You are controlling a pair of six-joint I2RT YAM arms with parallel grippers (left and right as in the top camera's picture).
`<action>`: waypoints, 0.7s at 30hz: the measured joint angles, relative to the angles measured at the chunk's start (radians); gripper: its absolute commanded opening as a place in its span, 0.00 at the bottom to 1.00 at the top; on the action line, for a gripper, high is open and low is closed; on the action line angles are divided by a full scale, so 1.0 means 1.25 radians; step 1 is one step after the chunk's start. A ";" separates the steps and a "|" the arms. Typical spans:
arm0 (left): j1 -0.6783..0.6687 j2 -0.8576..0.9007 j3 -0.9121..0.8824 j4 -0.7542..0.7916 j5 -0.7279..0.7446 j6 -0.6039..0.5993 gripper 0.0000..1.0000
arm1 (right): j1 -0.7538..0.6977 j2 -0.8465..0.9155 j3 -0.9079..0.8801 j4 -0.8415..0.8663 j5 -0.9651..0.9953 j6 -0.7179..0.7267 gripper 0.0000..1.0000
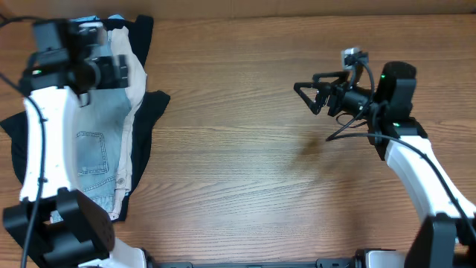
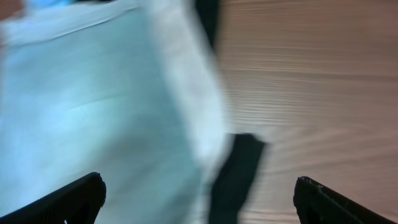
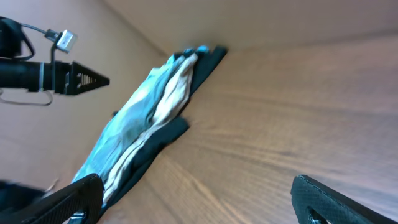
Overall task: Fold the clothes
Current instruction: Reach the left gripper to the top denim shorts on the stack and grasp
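Clothes [image 1: 111,126] lie heaped at the left edge of the table [image 1: 245,171]: light denim shorts [image 1: 93,160] on top, with a beige piece [image 1: 135,89] and black cloth [image 1: 152,104] beneath. The left arm runs from the near-left base along the heap. The left gripper [image 2: 199,199] is over the heap's far end, fingers wide apart and empty. The right arm bends in from the near right. The right gripper [image 1: 309,95] points leftward above bare wood, well apart from the heap, jaws spread and holding nothing.

Blur smears the left wrist view: the denim [image 2: 93,106] gives up no seam or pocket detail, and the beige piece [image 2: 186,93] and black piece [image 2: 239,171] have soft edges. The bottom edge crops the left fingers [image 2: 74,199] and right fingers [image 3: 339,200] to their tips. Overhead, the left arm [image 1: 33,141] covers the denim's upper part
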 measured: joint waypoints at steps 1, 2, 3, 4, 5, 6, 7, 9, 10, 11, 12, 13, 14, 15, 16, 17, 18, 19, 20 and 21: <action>0.026 0.008 0.000 0.003 -0.004 0.000 1.00 | 0.000 0.017 0.000 0.000 -0.013 0.002 1.00; 0.061 0.015 0.002 0.007 -0.009 0.000 1.00 | 0.000 0.031 0.000 0.000 -0.020 0.004 1.00; 0.094 0.022 0.003 0.011 -0.012 0.000 1.00 | 0.000 0.044 0.000 0.000 -0.027 0.005 1.00; 0.132 0.029 0.003 0.014 -0.015 0.001 1.00 | 0.000 0.054 0.000 -0.001 -0.034 0.006 1.00; 0.164 0.035 0.004 0.016 -0.015 0.004 1.00 | 0.000 0.061 0.000 -0.002 -0.037 0.006 1.00; 0.200 0.042 0.005 0.020 -0.014 0.012 1.00 | 0.002 0.063 0.000 -0.005 -0.038 0.006 1.00; 0.229 0.049 0.007 0.020 -0.010 0.022 1.00 | 0.002 0.063 0.000 -0.006 -0.039 0.006 1.00; 0.283 0.069 0.009 0.023 0.009 0.062 0.99 | 0.006 0.063 0.000 -0.006 -0.041 0.006 1.00; 0.300 0.079 0.010 0.023 0.019 0.084 0.97 | 0.009 0.063 0.000 -0.008 -0.041 0.006 1.00; 0.320 0.095 0.010 0.024 0.031 0.115 0.96 | 0.009 0.063 0.000 -0.011 -0.040 0.006 1.00; 0.330 0.106 0.010 0.025 0.037 0.134 0.93 | 0.010 0.063 0.000 -0.012 -0.041 0.006 1.00; 0.341 0.121 0.010 0.025 0.045 0.154 0.88 | 0.010 0.063 0.000 -0.013 -0.041 0.006 1.00; 0.352 0.138 0.010 0.025 0.052 0.171 0.82 | 0.010 0.063 0.000 -0.015 -0.041 0.007 1.00; 0.360 0.151 0.010 0.026 0.058 0.184 0.78 | 0.010 0.063 0.000 -0.017 -0.041 0.006 1.00; 0.370 0.174 0.010 0.025 0.067 0.193 0.73 | 0.010 0.063 0.000 -0.020 -0.040 0.006 1.00; 0.380 0.193 0.010 0.025 0.074 0.206 0.71 | 0.010 0.063 0.000 -0.027 -0.038 0.006 1.00; 0.387 0.207 0.010 0.026 0.078 0.213 0.69 | 0.010 0.063 0.000 -0.034 -0.033 0.006 1.00; 0.393 0.220 0.010 0.026 0.082 0.218 0.69 | 0.010 0.063 0.000 -0.040 -0.029 0.007 1.00; 0.395 0.224 0.010 0.027 0.082 0.219 0.69 | 0.010 0.063 0.000 -0.045 -0.024 0.007 1.00; 0.402 0.241 0.010 0.031 0.085 0.227 0.68 | 0.010 0.063 0.000 -0.051 -0.018 0.006 0.99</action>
